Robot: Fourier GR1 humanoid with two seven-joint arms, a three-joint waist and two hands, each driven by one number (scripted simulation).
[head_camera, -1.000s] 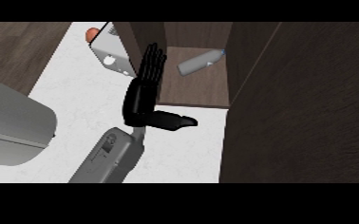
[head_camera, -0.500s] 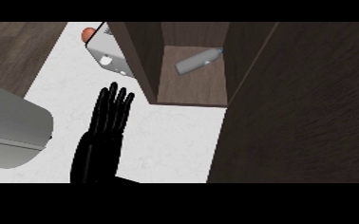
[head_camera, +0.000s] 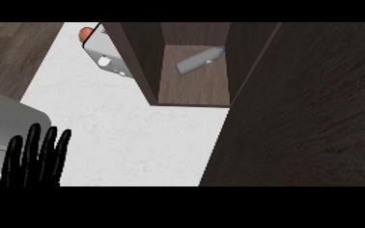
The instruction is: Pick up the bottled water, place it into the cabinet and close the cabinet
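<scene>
We look steeply down at a white speckled counter from above. Ahead of us stands a dark brown wooden cabinet, its compartment open toward us. Inside, on the cabinet floor, the clear plastic bottled water lies on its side, tilted diagonally with its cap end pointing toward the back right corner. It sits well within the compartment, so we judge the placing step done; lying flat, it is not likely to tip when the door swings.

At the right, a large dark brown panel fills much of the view. We take it to be the open cabinet door, standing out from the cabinet's right side toward us, which would explain why the compartment is exposed.

Only one black hand shows, at the lower left edge. By its position we take it as our left hand. Its fingers point straight up, spread and holding nothing, resting well away from the bottle. Our right hand is out of view.

Left of the cabinet sits a grey, boxy object with something red-orange behind it; we cannot identify either. A grey rounded shape is at the left edge.

What remains, in our judgement, is closing the door.
</scene>
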